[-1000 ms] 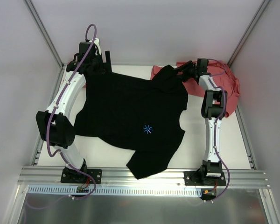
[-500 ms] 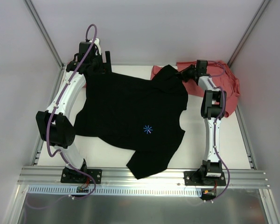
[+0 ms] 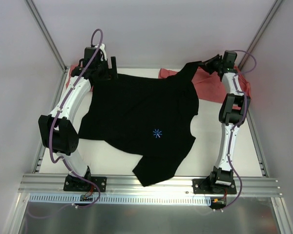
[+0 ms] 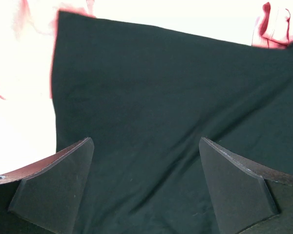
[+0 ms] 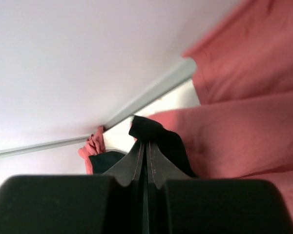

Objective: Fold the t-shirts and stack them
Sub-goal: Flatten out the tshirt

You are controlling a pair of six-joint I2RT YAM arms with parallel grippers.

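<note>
Overhead, the black t-shirt (image 3: 146, 122) lies spread across the middle of the desk (image 3: 110, 155), its upper-right corner stretched to a point; the right fingers (image 5: 136, 163) are pinched tight on that corner, above the salmon-red t-shirts (image 3: 212, 88) at upper right; the left fingers (image 4: 58, 187) stand wide apart, holding nothing, over its upper-left edge.

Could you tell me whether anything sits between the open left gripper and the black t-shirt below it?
Nothing visible does: the left gripper hangs open directly over the large black cloth t-shirt, with only black fabric showing between its jaws.
</note>
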